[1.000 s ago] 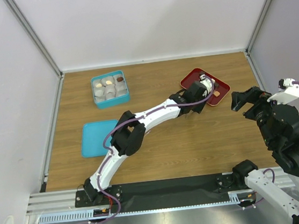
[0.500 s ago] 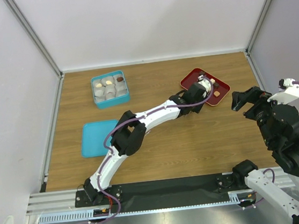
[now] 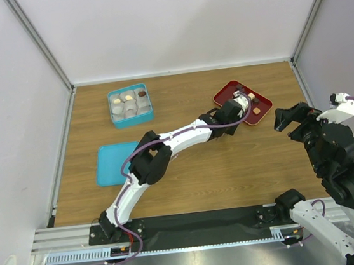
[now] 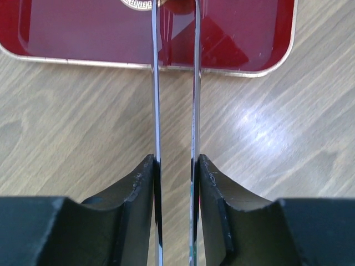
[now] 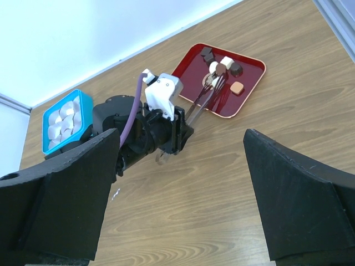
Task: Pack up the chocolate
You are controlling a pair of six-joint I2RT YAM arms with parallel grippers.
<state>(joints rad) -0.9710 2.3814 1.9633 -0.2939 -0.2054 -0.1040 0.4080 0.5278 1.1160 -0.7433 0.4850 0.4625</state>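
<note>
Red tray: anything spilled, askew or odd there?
Nothing spilled. The red tray sits at an angle on the table, but all visible chocolates lie inside it, none on the wood. The left hand grips tongs reaching over it.

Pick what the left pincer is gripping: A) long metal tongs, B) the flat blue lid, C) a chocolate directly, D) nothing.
A: the left pincer is clamped on the metal tongs, whose blades reach out over the red tray.
</note>
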